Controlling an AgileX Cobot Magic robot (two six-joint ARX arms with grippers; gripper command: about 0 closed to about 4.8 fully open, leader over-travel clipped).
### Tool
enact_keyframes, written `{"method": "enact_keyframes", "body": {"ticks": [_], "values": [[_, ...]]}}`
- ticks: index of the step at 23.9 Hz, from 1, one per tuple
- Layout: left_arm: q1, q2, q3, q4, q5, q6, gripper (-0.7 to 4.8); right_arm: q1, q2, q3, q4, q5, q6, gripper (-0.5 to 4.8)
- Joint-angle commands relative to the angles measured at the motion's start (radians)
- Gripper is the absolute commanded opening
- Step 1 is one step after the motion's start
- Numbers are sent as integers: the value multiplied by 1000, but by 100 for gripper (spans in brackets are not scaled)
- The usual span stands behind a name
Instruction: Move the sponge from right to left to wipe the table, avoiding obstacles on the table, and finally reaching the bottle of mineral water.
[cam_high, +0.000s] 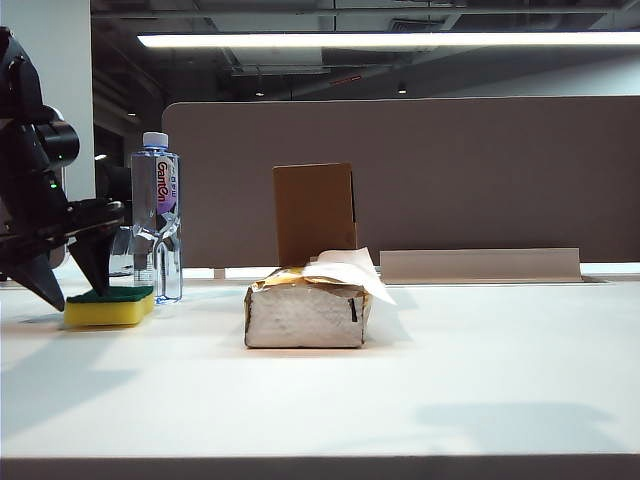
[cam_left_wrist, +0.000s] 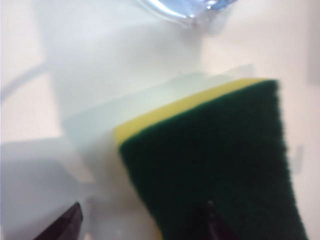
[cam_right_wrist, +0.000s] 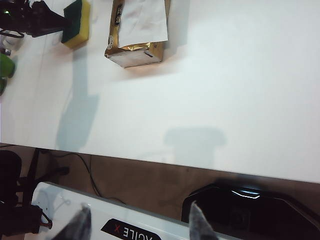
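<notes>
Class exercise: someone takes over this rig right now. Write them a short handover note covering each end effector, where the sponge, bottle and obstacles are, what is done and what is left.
Left end effector: jaws open, standing over the sponge at the far left of the table, not gripping it.
Right end effector: open and holding nothing, off the table's near edge.
Sponge: lying flat, green side up, right beside the Ganten water bottle.
Obstacles: tissue pack mid-table, upright cardboard box behind it; both stand clear of the sponge.
Done: sponge has reached the bottle.
Left: probably only lifting the left arm away.
</notes>
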Motion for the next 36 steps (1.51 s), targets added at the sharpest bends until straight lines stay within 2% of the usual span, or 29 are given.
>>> {"method": "enact_keyframes", "body": {"ticks": [1, 15, 20, 26, 30, 36], "values": [[0, -10, 24, -5, 1, 6, 311, 0, -2, 4, 9, -6, 4, 251], [0, -102, 47, -30, 24, 6, 311, 0, -2, 5, 19, -5, 3, 251], [0, -230, 47, -52, 23, 6, 311, 0, -2, 5, 49, -5, 4, 251], [0, -474, 47, -61, 12, -2, 310, 0, -2, 5, 138, 9, 3, 251], [1, -633, 47, -75, 11, -1, 311, 0, -2, 5, 170, 120, -70, 251], [1, -850, 47, -81, -113, -1, 311, 0, -13, 8, 172, 264, -146, 252]]}}
